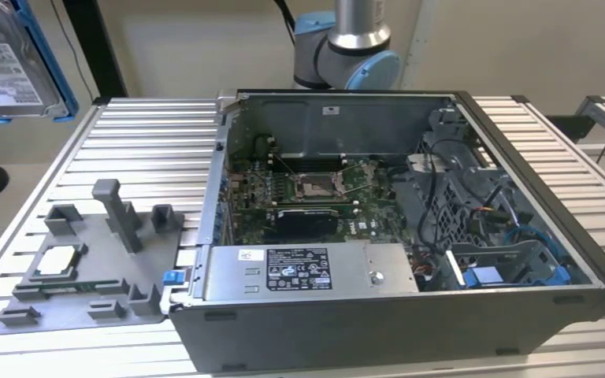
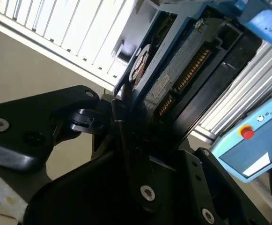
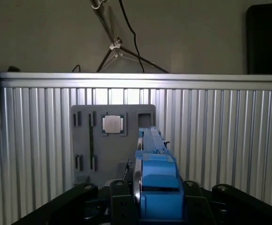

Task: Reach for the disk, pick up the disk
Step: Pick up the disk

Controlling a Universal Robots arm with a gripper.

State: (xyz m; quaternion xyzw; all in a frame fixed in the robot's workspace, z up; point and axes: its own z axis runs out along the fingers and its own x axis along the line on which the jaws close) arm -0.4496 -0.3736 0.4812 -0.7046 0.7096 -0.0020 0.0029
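One open black computer case [image 1: 387, 315] is sitting on one ribbed aluminium table [image 1: 145, 134], well apart from the pincer [image 3: 157, 190]. One grey plastic fixture tray [image 3: 82, 140], carrying one small square silver chip [image 3: 113, 124], is lying beyond the pincer, which is grasping one blue-framed silver-metal disk [image 3: 157, 164] edge-on.

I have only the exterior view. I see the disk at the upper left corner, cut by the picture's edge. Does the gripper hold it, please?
Observer: Yes. In the first wrist view the gripper is shut on the disk, clamping its blue bracket from both sides.
Operator: I see only the side with the label. What is on the other side?
Observer: In the second wrist view, a dark face with a row of gold contacts.
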